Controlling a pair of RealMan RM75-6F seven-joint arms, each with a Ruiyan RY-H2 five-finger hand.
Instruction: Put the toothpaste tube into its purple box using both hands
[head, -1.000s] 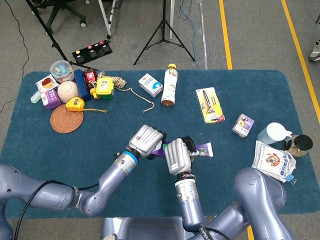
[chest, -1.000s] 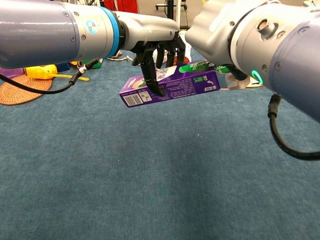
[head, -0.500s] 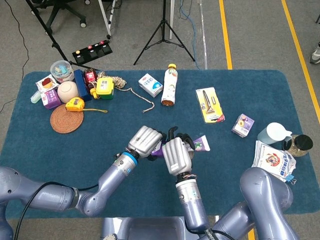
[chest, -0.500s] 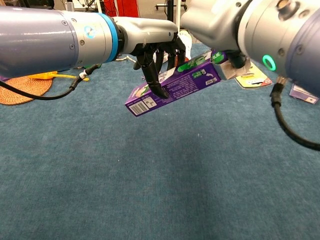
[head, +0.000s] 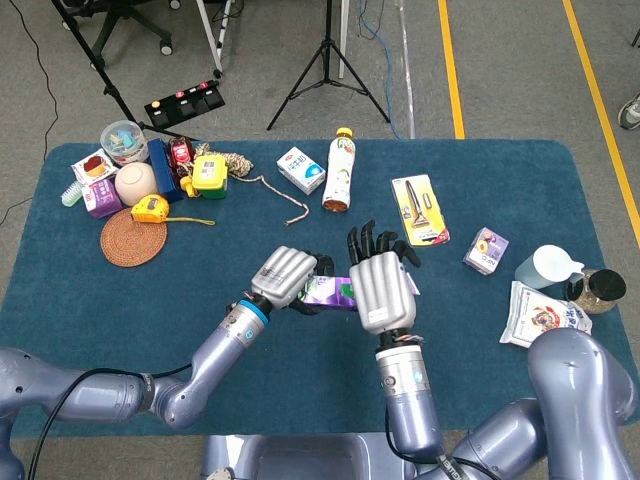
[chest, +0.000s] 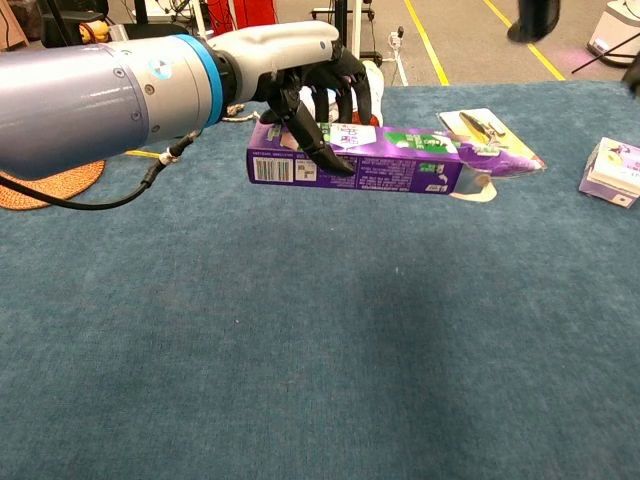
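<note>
My left hand (head: 285, 278) grips the purple toothpaste box (head: 330, 293) near its left end and holds it level above the blue table cloth (head: 480, 180). The chest view shows the same hand (chest: 310, 85) wrapped over the box (chest: 380, 170), its barcode end pointing left. A pale end piece (chest: 478, 188) sticks out of the box's right end; whether it is the tube or a flap I cannot tell. My right hand (head: 380, 285) hovers over the box's right end with fingers spread, holding nothing. It hides that end in the head view.
A carded razor pack (head: 420, 208) lies beyond the hands, a small purple carton (head: 486, 250) to its right. A bottle (head: 340, 170) and a white carton (head: 301, 169) lie at the back. A woven mat (head: 132, 237) and clutter fill the far left; a jug (head: 547, 267) and bag (head: 545, 315) sit right.
My right hand has let go of the box, opened its fingers and lifted out of the chest view. The box, tilted before, now sits level in my left hand alone.
</note>
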